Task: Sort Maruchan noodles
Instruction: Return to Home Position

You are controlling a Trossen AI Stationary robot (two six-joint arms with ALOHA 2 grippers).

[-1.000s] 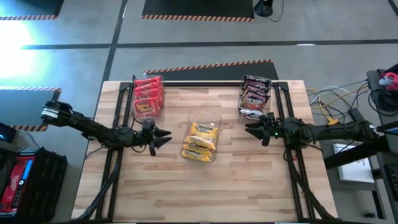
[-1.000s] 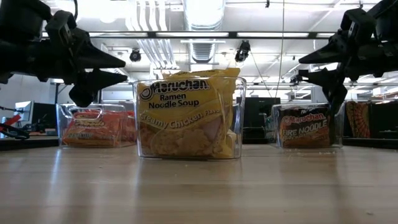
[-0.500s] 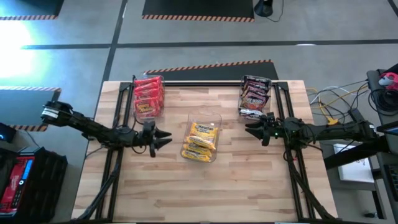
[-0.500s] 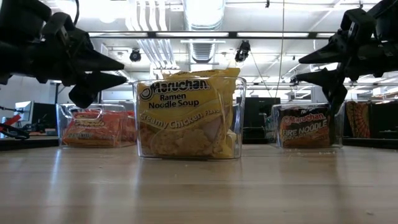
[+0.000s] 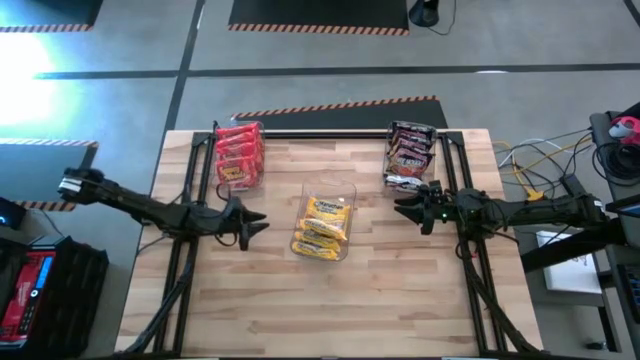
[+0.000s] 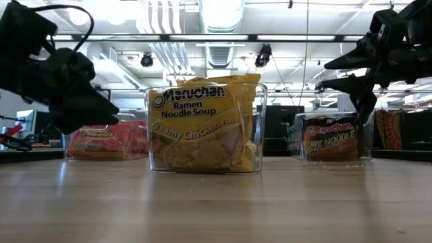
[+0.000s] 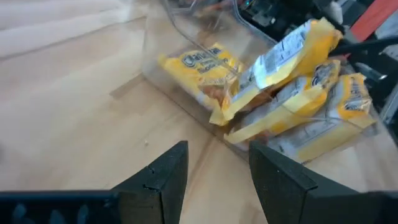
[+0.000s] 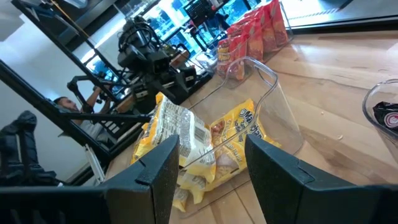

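Yellow packets (image 5: 322, 228) heaped in the middle bin (image 5: 330, 186) on the wooden table (image 5: 330, 300); red packets (image 5: 238, 155) and dark packets (image 5: 409, 155) binned toward the far corners. Flanking the middle bin: left gripper (image 5: 260, 222) and right gripper (image 5: 399, 208), fingers spread, holding nothing (both near it, not touching).

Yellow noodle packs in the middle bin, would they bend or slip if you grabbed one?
Probably slippery: the yellow noodle packs have shiny, crinkly wrappers. Likely light, since they lean loosely in the clear bin.

Robotics lab, hazard-striped floor tape (image 5: 335, 104), exposed ceiling ducts (image 6: 219, 15), loose cables (image 5: 535, 160)
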